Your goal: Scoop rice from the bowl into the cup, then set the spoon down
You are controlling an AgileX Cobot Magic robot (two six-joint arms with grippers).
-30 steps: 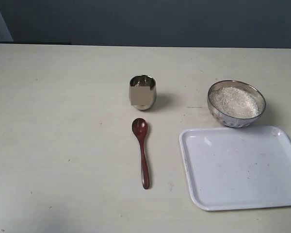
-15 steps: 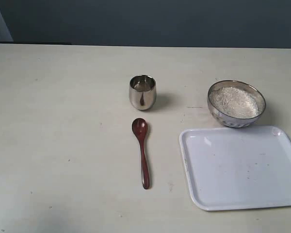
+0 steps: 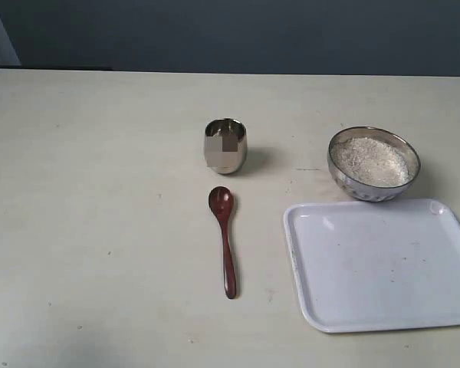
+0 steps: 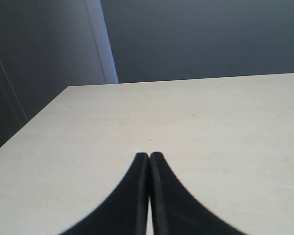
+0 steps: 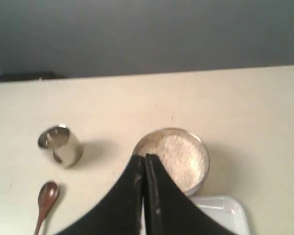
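Both my left gripper (image 4: 149,157) and right gripper (image 5: 145,159) are pinched closed, empty. The spoon (image 3: 226,239) lies flat, scoop toward the cup (image 3: 225,146), handle straight away from it.

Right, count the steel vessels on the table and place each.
2. The cup stands in the middle, just beyond the spoon; the bowl sits right of it, behind the tray. None seem hidden.

Blurry patch on the cup (image 3: 225,146)

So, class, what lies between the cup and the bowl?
Only bare table separates the cup from the bowl; the exterior view shows it.
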